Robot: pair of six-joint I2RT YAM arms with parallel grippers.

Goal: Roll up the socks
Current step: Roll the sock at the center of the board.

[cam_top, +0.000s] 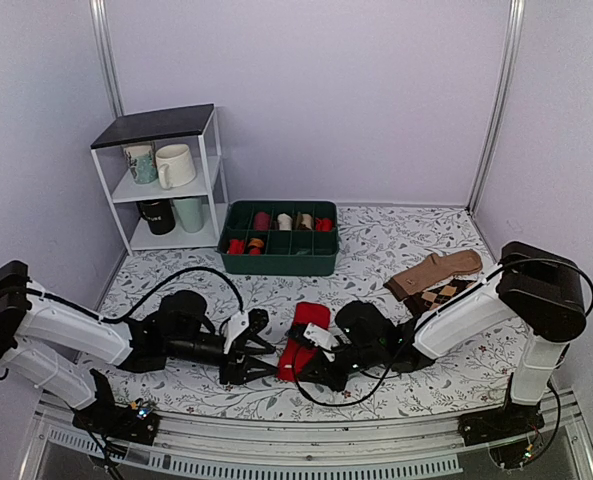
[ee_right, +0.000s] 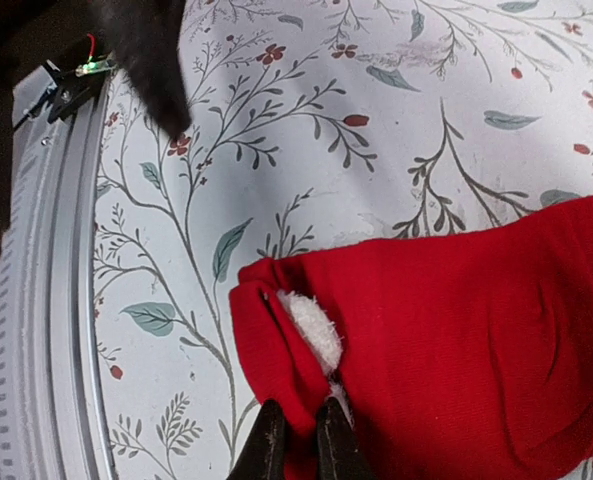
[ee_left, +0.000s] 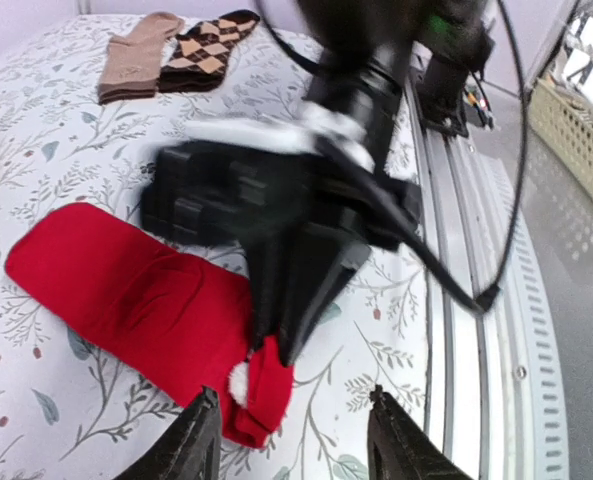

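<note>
Spreading across the whole scene, a tabletop (cam_top: 396,240) covered in a leaf-and-flower print carries everything on view. The white-shelled left arm (cam_top: 66,330) and right arm (cam_top: 466,315) reach inward from the near corners and meet near the middle of the near edge.

A white shelf rack (cam_top: 156,125) with a dark top stands at the far left corner, with mugs (cam_top: 174,165) on its two shelves. Just beside it, along the far edge, a dark green tray (cam_top: 276,262) with dividers holds small rolled bundles, some red, in its compartments.

The red socks (cam_top: 311,318) lie as a flat strip near the middle of the near edge, between the two arms, running from the near edge toward the tray.

Toward the right edge, a tan sock (cam_top: 441,268) lies flat with a brown argyle sock (cam_top: 444,293) just beside it on the near side.

The right gripper (ee_right: 298,440) is pressed together on the near end of the socks, pinching a raised fold of red fabric. The left gripper (ee_left: 294,435) stands spread, its fingers (ee_left: 201,440) apart above the table just left of that same end and holding nothing.

A patch of white fleecy lining (ee_right: 311,325) shows at the pinched fold.
</note>
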